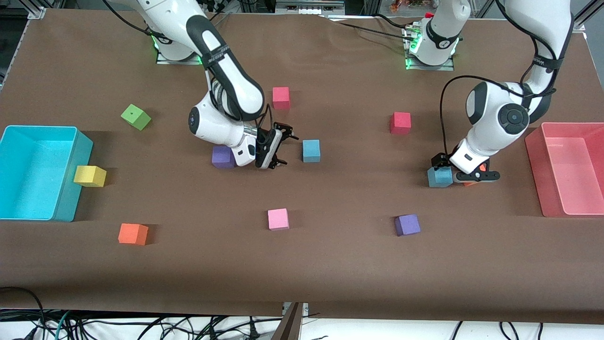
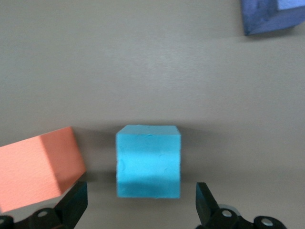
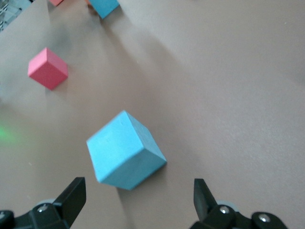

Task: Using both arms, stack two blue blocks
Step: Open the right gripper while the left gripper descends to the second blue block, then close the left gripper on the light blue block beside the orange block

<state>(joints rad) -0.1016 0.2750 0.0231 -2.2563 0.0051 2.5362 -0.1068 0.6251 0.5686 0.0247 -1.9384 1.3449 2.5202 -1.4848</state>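
- Left tool (image 1: 450,175) low over the worktop (image 1: 330,264), fingers (image 2: 71,205) spread wide, holding nothing.
- One blue block (image 1: 440,176) resting on the worktop between those wide fingers, an orange cube (image 2: 33,174) just beside it.
- Second blue block (image 1: 311,150) farther from the front camera, toward the right arm's end, lying on the worktop.
- Right tool (image 1: 278,148) just beside that block, fingers (image 3: 71,195) spread wide, empty.
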